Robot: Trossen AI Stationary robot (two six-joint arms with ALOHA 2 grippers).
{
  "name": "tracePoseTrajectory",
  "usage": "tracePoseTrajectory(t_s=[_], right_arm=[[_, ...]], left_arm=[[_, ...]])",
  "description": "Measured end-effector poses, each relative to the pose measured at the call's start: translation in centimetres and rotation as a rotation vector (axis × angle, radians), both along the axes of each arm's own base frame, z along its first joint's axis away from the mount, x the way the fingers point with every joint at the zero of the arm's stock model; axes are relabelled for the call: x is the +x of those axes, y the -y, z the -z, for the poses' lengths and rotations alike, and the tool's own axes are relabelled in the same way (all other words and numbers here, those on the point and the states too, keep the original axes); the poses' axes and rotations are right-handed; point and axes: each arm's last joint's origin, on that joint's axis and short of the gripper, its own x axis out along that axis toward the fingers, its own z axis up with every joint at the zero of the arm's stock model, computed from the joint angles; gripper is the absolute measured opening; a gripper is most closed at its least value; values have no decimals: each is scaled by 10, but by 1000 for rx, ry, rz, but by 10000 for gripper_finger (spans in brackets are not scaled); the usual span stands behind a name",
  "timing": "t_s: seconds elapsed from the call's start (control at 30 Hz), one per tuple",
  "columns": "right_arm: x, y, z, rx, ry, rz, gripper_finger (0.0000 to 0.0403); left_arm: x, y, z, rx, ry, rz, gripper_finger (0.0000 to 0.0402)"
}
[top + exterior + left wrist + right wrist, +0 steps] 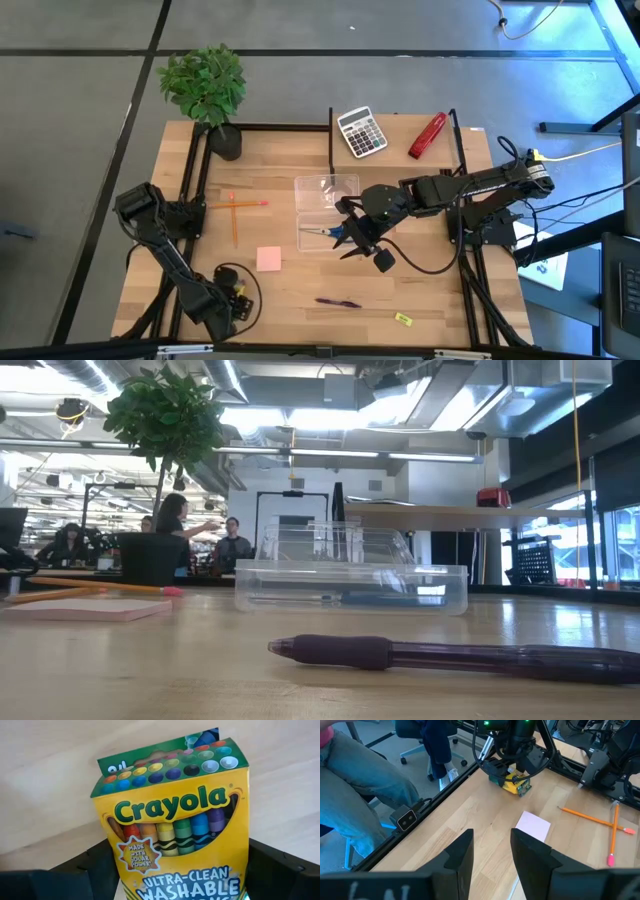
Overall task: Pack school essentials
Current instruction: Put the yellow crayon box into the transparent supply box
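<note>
Glossy cardboard crayon box [175, 820] sits clamped in left tool [232, 300]; right tool [350, 238] gapes above clear plastic tray [326, 205].

The crayon box [172, 825] reads "Crayola", "ULTRA-CLEAN WASHABLE", "MADE WITH SOLAR POWER".

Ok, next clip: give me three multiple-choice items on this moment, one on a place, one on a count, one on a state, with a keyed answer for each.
1. Where are the blue-handled scissors?
A. In the clear container
B. On the pink note pad
C. Beside the plant

2. How many orange pencils lie crossed on the table?
A. One
B. Two
C. Four

3. What is the left gripper doing?
A. Hanging open over nothing
B. Holding the pen
C. Shut on the crayon box

Answers: 1 A, the high view shows them inside the container under the right gripper; 2 B, two pencils form a cross; 3 C, the left wrist view shows the box between its fingers.
</note>
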Motion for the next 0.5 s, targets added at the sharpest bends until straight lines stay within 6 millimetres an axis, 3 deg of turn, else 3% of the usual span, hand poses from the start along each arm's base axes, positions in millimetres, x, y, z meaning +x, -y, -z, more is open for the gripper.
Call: tracePoseTrajectory(t_s=[0.5], right_arm=[[0, 0, 0, 0, 0, 0, 133]], left_arm=[[0, 1, 0, 23, 17, 102, 320]])
